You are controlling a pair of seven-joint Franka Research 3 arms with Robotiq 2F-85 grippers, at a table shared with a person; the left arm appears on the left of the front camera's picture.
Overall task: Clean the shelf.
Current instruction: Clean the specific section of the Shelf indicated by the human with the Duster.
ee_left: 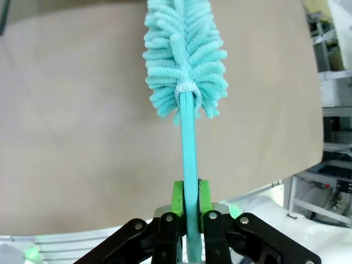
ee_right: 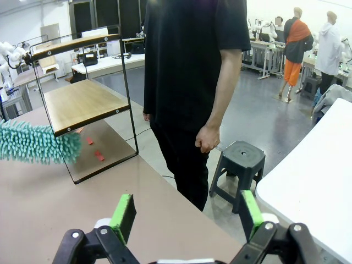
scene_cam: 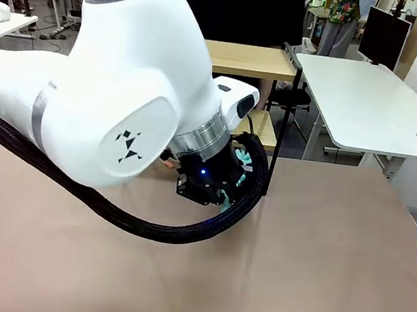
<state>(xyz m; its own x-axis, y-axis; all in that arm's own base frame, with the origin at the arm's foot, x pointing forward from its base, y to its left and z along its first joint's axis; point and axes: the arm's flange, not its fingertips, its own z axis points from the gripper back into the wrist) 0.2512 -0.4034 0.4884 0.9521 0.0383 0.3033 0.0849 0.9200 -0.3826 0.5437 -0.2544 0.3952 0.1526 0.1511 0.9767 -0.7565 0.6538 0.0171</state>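
The beige table [scene_cam: 318,251] carries everything. The left arm [scene_cam: 110,92] looms large in the front view and covers most of the shelf [ee_right: 82,99], which stands at the table's far edge, near the person [ee_right: 187,82]. The right wrist view gives the clearer look: both wooden boards are bare, and the head of the teal duster [ee_right: 36,143] is just beside the lower board's near corner; whether it touches, I cannot tell. The left wrist view adds the grip: the left gripper [ee_left: 191,192] has its jaws closed on the duster's handle. The right gripper [ee_right: 187,214] hangs with its jaws wide apart, holding nothing. Small red scraps [ee_right: 93,147] lie on the table under the shelf. My judgement is that dusting is barely under way, with both boards left to wipe.
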